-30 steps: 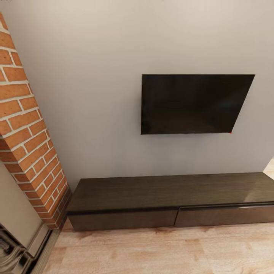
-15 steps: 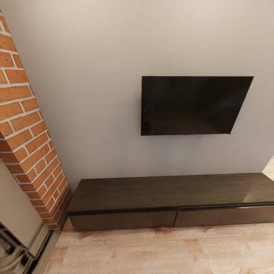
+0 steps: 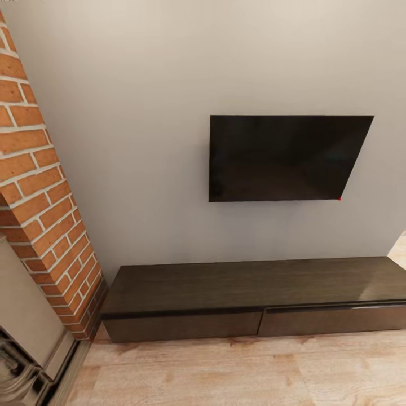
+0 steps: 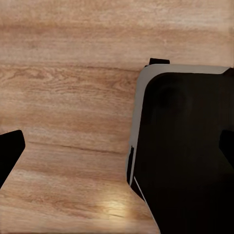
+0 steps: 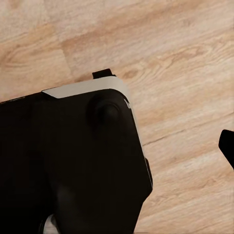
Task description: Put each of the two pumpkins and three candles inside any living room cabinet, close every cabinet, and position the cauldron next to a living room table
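From my remote seat, the nearest things I see are in the wrist views. The left wrist camera looks straight down at the pale wood floor, with the robot's black base, edged in light grey, covering one side. The left tool shows as two dark fingertips at opposite edges of the picture, set wide apart with nothing between them, so it is spread and holding nothing.

The right wrist camera also looks down at the floor, with the black base spread across much of the picture. One dark fingertip of the right tool shows at the edge; the other is out of sight, so I cannot tell whether that tool is spread or closed.

In the head view, the floor runs forward to the cabinet, a long low dark-brown unit standing against the wall. Its two wide drawer fronts are both shut and its top is bare. At the left, near the cabinet's end, a red brick column rises, and a fireplace surround sits at its foot in the lower left corner. Farther back, above the cabinet, a black screen hangs on the pale grey wall, switched off.
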{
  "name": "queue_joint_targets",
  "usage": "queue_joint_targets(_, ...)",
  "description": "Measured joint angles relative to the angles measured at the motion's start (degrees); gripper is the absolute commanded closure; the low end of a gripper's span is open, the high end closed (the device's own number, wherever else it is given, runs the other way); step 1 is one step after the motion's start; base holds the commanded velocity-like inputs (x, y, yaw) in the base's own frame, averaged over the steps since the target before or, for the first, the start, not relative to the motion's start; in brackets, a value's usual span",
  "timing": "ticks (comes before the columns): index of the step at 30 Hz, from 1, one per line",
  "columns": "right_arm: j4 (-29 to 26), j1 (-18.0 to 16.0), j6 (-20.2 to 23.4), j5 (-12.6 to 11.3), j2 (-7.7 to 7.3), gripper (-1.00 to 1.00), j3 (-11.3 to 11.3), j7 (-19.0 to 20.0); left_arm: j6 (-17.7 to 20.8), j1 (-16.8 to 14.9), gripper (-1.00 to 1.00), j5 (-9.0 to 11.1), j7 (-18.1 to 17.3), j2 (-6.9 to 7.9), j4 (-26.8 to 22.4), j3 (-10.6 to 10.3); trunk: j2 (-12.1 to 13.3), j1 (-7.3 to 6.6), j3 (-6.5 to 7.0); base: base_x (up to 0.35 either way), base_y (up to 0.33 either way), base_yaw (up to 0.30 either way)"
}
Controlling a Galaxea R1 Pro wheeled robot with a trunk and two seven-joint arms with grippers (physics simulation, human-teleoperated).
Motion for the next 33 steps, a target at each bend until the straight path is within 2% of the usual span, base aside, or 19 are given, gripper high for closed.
queue_joint_targets(4, 0.0, 0.18, -0.2, -0.09, -0.06, -1.0, 0.0, 0.9, -0.21, 0.25, -1.0, 0.0, -0.14, 0.03, -0.02, 0.0, 1.61, -0.88, 0.72, 0.0, 0.0, 0.0)
queue_joint_targets(33, -0.47, 0.22, -0.92, 0.16, 0.19, -1.0, -0.07, 0.8, -0.61, 0.21, -1.0, -0.08, -0.26, 0.25, -0.7, 0.06, 1.63, -0.89, 0.73, 0.0, 0.0, 0.0)
